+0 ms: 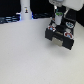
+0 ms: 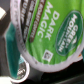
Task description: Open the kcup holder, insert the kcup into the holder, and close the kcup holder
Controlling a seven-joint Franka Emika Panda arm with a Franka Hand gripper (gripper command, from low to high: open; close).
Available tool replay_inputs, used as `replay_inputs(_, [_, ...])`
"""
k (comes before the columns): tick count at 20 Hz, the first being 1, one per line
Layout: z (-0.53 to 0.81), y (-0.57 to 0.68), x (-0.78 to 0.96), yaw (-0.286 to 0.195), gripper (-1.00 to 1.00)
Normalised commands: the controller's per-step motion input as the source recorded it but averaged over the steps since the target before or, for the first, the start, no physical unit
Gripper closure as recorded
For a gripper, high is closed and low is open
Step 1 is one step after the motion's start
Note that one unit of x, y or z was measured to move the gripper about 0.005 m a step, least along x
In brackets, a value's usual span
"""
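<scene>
Your gripper [image 1: 59,16] hangs just above the kcup holder [image 1: 61,36] at the exterior view's right, far side of the white table [image 1: 30,57]. It is clamped on the kcup [image 2: 47,35], whose green Dark Magic lid fills the wrist view. You see the pod directly over a round slot [image 2: 12,60] of the tray.

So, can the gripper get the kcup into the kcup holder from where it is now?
Probably yes. The gripper hangs directly over the kcup holder, and nothing shows between them. The wrist view is filled by the kcup, so the slot below can't be checked.
</scene>
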Motion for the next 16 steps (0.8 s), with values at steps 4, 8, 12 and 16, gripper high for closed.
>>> replay_inputs(4, [0.19,0.33,0.47,-0.001,1.0])
replay_inputs(8, [0.08,0.26,0.35,-0.002,1.0])
replay_inputs(12, [-0.07,0.05,0.14,0.0,1.0])
replay_inputs(16, [-0.13,0.01,0.11,-0.005,1.0])
